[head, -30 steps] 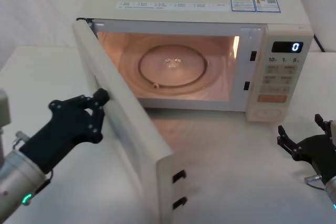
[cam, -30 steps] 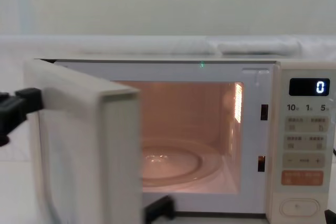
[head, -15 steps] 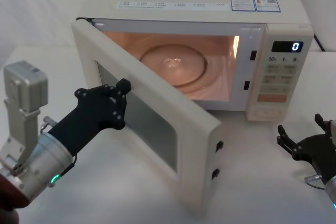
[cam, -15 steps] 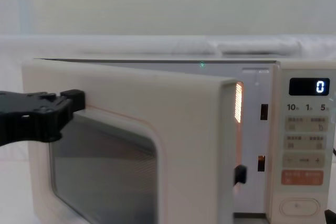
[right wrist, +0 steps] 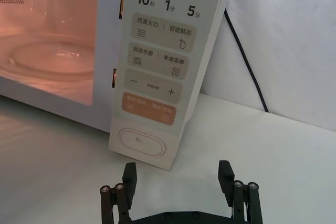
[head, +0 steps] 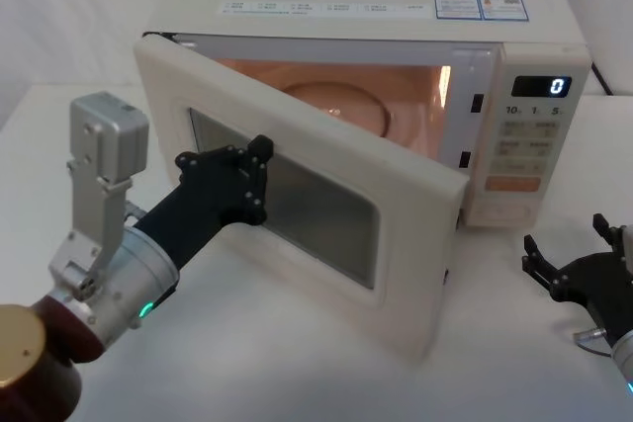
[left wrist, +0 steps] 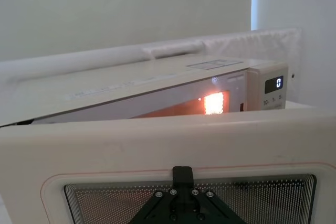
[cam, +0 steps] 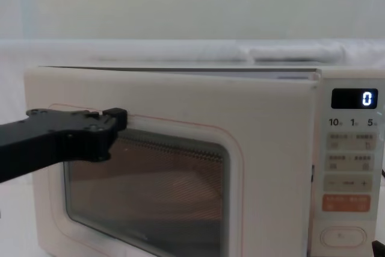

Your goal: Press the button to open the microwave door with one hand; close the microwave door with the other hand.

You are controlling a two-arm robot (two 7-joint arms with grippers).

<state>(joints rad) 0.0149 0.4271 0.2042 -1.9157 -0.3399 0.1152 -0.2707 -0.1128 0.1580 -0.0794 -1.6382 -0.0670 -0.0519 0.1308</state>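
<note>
— Position of the door?

— The microwave door (head: 326, 195) stands partly open, hinged at the left of the microwave (head: 396, 7), its free edge swung out toward the control strip. The cavity light glows orange in the gap behind it.

— The left arm?

— The left pincer (head: 252, 177) presses its tip against the outer face of the door, near the middle of the top edge of the dark window. Whether its fingers are parted or clenched, I cannot tell; from this angle they read as one black block.

— And the right?

— The right pincer (right wrist: 178, 182) sits low on the worktop (head: 495, 343), right of the oven, fingers spread and holding nothing. It faces the button (right wrist: 143, 142), near it but apart. The display (head: 554, 88) reads 0.
</note>
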